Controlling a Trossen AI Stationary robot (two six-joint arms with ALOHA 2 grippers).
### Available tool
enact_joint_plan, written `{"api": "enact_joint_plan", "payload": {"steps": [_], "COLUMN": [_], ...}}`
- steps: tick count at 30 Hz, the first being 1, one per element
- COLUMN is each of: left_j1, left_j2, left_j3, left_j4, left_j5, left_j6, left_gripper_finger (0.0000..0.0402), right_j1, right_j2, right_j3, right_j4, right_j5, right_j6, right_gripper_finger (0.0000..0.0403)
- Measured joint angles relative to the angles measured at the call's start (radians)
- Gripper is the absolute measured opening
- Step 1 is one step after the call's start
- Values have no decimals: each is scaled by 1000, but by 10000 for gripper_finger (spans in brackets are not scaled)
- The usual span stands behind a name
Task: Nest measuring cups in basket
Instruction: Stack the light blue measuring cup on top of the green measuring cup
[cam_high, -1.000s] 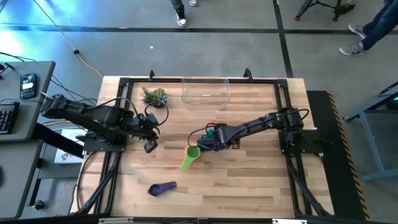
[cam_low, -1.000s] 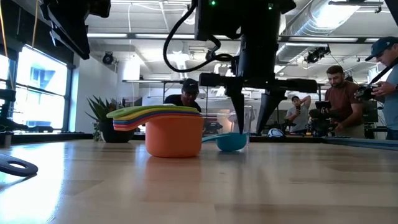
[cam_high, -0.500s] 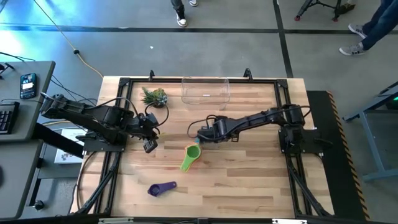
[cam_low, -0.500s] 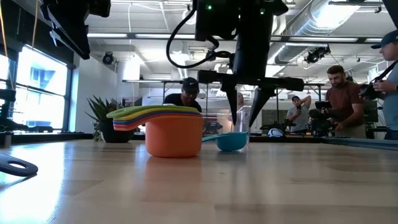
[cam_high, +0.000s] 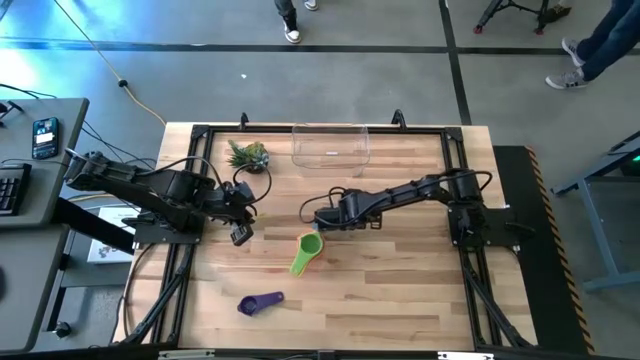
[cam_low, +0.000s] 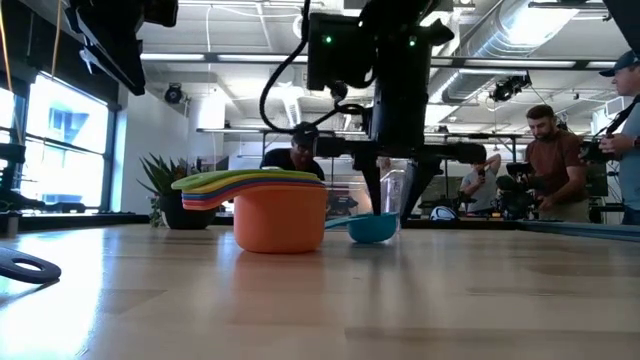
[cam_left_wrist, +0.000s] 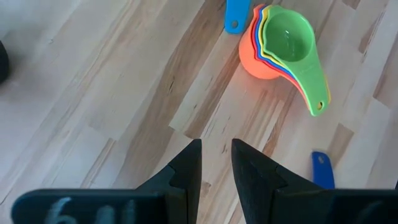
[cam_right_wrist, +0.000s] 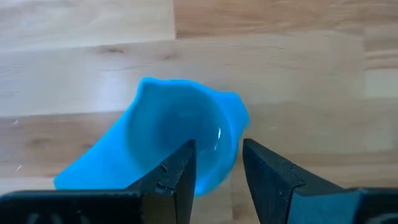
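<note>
The right gripper (cam_right_wrist: 214, 165) hangs just above the teal-blue cup (cam_right_wrist: 177, 134), fingers slightly spread over its rim, likely to pinch it. The left gripper (cam_left_wrist: 216, 163), narrowly parted and empty, waits near the nested stack (cam_left_wrist: 283, 53), outside the basket (cam_high: 331, 145).

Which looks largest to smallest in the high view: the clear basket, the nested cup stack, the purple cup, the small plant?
1. Clear basket, plainly the largest.
2. Nested cup stack, green cup on top.
3. Purple cup and small plant look about alike; I would not rank them.

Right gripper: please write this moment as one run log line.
right gripper: open over blue cup | left gripper: open, empty | basket: empty
</note>
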Motion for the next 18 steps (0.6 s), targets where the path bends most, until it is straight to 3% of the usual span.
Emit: {"api": "enact_joint_plan", "payload": {"steps": [4, 10, 18], "left_j1": [0, 1, 1], "left_j2": [0, 0, 0], "left_j3": [0, 0, 0], "left_j4": [0, 0, 1], "left_j5": [-6, -13, -19], "left_j6": [1, 1, 1], "left_gripper_finger": [76, 76, 76], "right_j1": [-2, -13, -13], "right_j2": [6, 6, 3], "right_j3": [0, 0, 0], "right_j4": [1, -9, -95], "right_j5": [6, 15, 10], "right_j6": [-12, -65, -60], "right_gripper_finger": [105, 11, 5]}}
